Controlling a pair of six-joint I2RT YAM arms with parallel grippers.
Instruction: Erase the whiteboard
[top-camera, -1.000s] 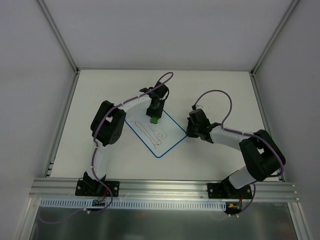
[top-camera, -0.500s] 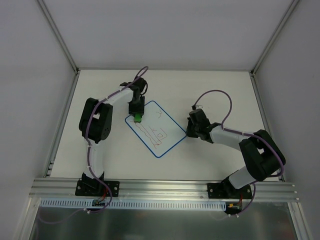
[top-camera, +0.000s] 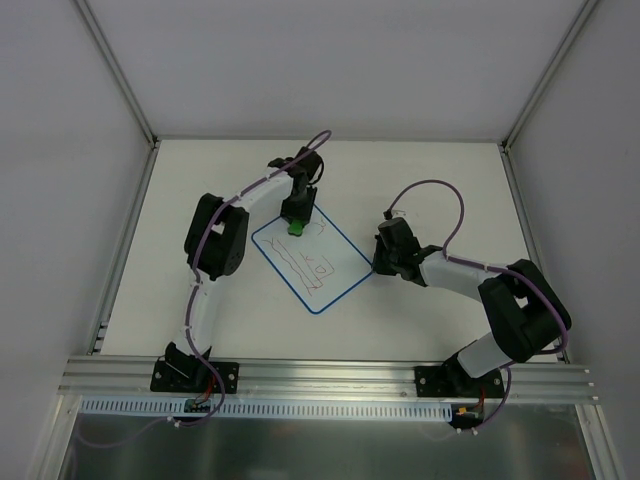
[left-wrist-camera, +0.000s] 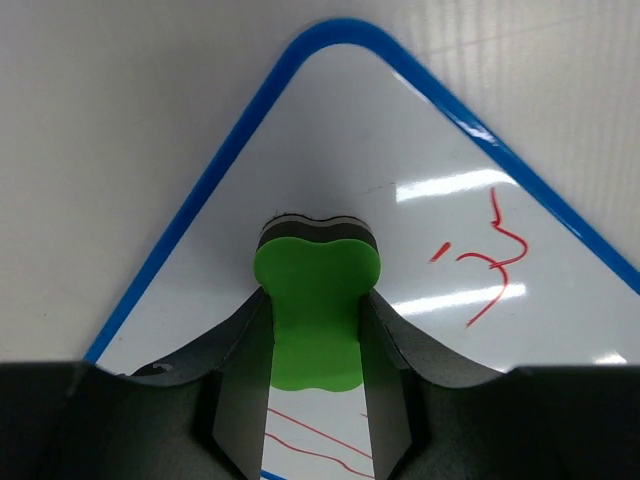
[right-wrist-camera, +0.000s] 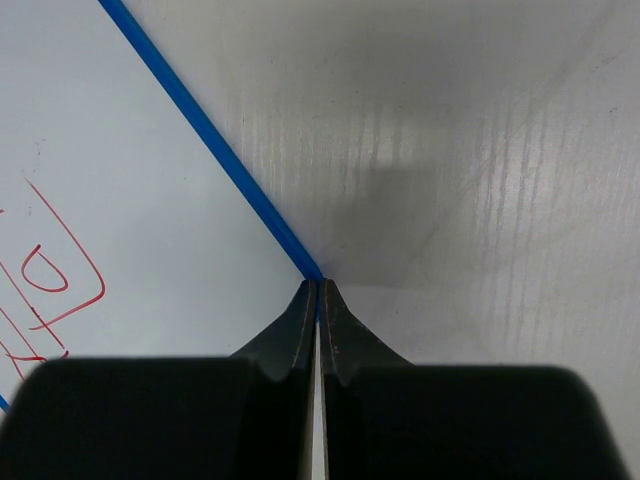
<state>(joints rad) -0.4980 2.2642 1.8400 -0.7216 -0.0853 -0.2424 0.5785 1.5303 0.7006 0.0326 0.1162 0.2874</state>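
The whiteboard (top-camera: 335, 268) lies tilted on the table, white with a blue border and red scribbles (top-camera: 310, 264) across it. My left gripper (top-camera: 296, 220) is shut on the green eraser (top-camera: 294, 228), pressing it on the board near its far corner. In the left wrist view the eraser (left-wrist-camera: 316, 262) sits between my fingers (left-wrist-camera: 240, 360) on the whiteboard (left-wrist-camera: 400, 150), with a red mark (left-wrist-camera: 495, 265) to its right. My right gripper (top-camera: 378, 262) is shut on the board's right edge. In the right wrist view the blue border (right-wrist-camera: 210, 145) runs into the closed gripper (right-wrist-camera: 318, 292).
A metal rail (top-camera: 330, 375) runs along the table's near edge, holding both arm bases. White walls and frame posts (top-camera: 115, 70) enclose the table on three sides. Purple cables (top-camera: 430, 190) loop above both arms.
My left gripper swept the eraser left across the far part of the board, then back right toward the far corner. The right gripper and the board have not moved.
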